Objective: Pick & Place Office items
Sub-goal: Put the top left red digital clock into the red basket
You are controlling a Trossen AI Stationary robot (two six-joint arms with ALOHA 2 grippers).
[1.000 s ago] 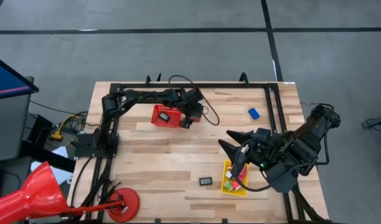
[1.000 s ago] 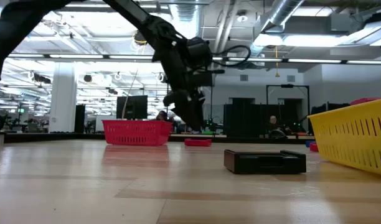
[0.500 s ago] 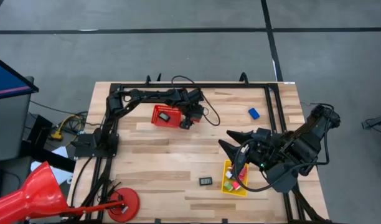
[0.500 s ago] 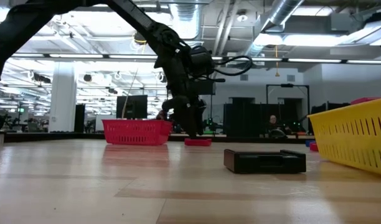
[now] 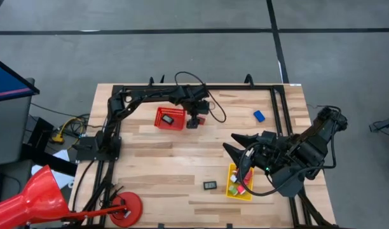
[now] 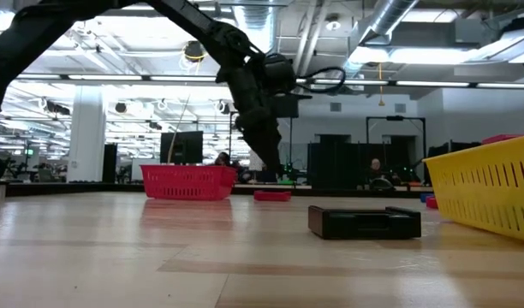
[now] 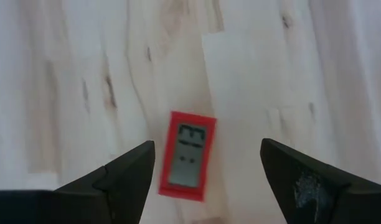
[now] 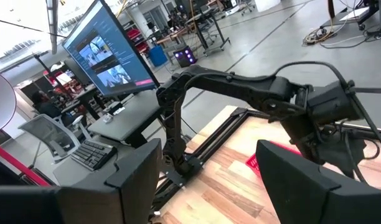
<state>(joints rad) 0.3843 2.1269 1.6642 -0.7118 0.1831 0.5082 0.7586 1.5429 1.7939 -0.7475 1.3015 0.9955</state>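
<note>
A small flat red office item with a pale grey face [image 7: 187, 155] lies on the wood table, just right of the red mesh basket [image 5: 170, 118]; the low view shows it too [image 6: 272, 195]. My left gripper [image 7: 207, 146] hangs above it, pointing steeply down, open, a finger on either side and not touching. A dark item lies in the red basket. The yellow bin [image 5: 231, 191] near the front holds several coloured pieces. My right gripper [image 5: 236, 144] waits open, raised above the table's right half.
A flat dark item [image 5: 210, 185] lies left of the yellow bin, and a blue piece [image 5: 259, 116] lies at the far right. Black frame rails [image 5: 201, 88] run along the table's edges. A red cone [image 5: 23, 197] and red disc [image 5: 128, 207] stand at the near left.
My left gripper has rolled about its own pointing line and dipped, then risen a little above the red item, staying open. The red item has kept its place on the table.
</note>
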